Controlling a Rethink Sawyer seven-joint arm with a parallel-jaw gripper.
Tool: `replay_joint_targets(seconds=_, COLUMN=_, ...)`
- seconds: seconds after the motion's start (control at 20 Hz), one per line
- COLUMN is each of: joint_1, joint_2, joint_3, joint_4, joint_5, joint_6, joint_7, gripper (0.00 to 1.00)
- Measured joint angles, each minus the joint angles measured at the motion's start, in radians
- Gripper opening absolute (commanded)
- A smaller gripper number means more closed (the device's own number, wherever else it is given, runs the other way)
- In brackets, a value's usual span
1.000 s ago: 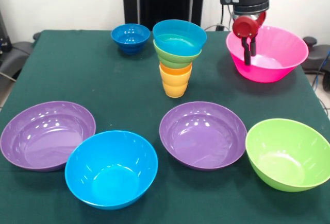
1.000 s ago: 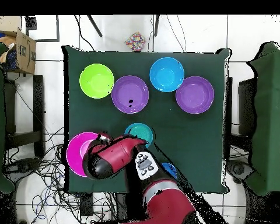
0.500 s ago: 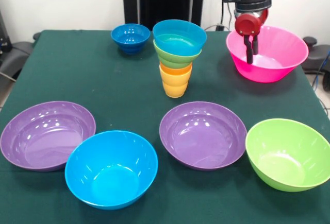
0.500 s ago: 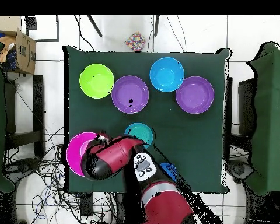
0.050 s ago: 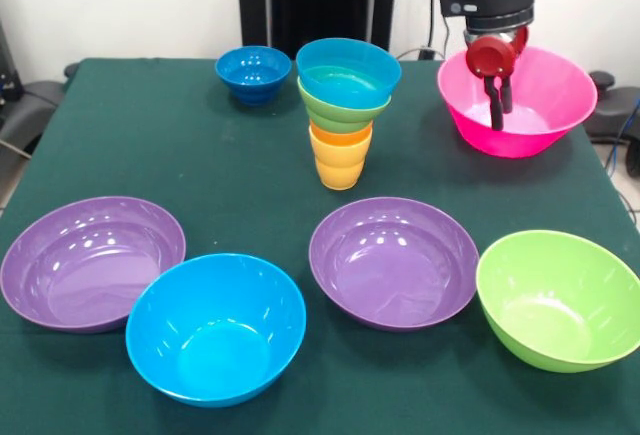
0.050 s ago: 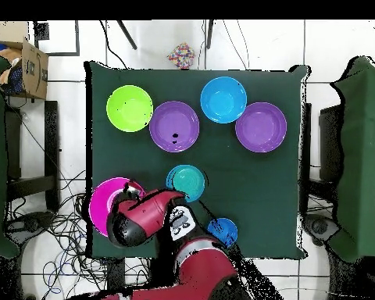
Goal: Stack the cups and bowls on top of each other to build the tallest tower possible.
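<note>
Front view: gripper (image 5: 497,105), fingers fully open and apparently empty, has shifted further over the pink bowl (image 5: 540,125) directly beneath; tower (image 5: 345,115) stands apart beside it; next grasp likely pending.

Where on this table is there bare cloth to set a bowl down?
Free: the band between the tower and the left purple bowl; also between the tower and the pink bowl. Crowded: the front row of four large bowls.

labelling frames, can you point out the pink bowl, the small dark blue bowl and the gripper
pink bowl (image 5: 560,90): front view, inner far wall.
small dark blue bowl (image 5: 253,67): front view, inside of the bowl.
gripper (image 5: 497,115): front view, midway between the fingertips.
</note>
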State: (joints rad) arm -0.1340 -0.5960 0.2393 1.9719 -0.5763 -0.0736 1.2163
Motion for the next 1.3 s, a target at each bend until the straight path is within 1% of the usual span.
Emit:
replay_joint_targets(seconds=0.1, joint_1=0.004, joint_2=0.009, joint_3=-0.009, joint_4=0.000, joint_5=0.000, joint_6=-0.032, joint_7=0.008, gripper=1.00)
replay_joint_targets(seconds=0.25, joint_1=0.014, joint_2=0.037, joint_3=-0.036, joint_4=-0.002, joint_5=0.000, joint_6=-0.105, joint_7=0.017, gripper=1.00)
replay_joint_targets(seconds=0.55, joint_1=0.017, joint_2=0.075, joint_3=-0.065, joint_4=-0.003, joint_5=0.000, joint_6=-0.155, joint_7=0.017, gripper=1.00)
replay_joint_targets(seconds=0.75, joint_1=0.016, joint_2=0.095, joint_3=-0.072, joint_4=-0.003, joint_5=0.000, joint_6=-0.156, joint_7=0.017, gripper=1.00)
replay_joint_targets(seconds=0.9, joint_1=0.011, joint_2=0.091, joint_3=-0.071, joint_4=0.001, joint_5=0.001, joint_6=-0.155, joint_7=0.017, gripper=1.00)
replay_joint_targets(seconds=1.0, joint_1=0.006, joint_2=0.082, joint_3=-0.068, joint_4=0.008, joint_5=0.003, joint_6=-0.147, joint_7=0.017, gripper=1.00)
replay_joint_targets(seconds=1.3, joint_1=-0.015, joint_2=0.008, joint_3=-0.042, joint_4=0.055, joint_5=0.037, joint_6=-0.090, joint_7=0.017, gripper=1.00)
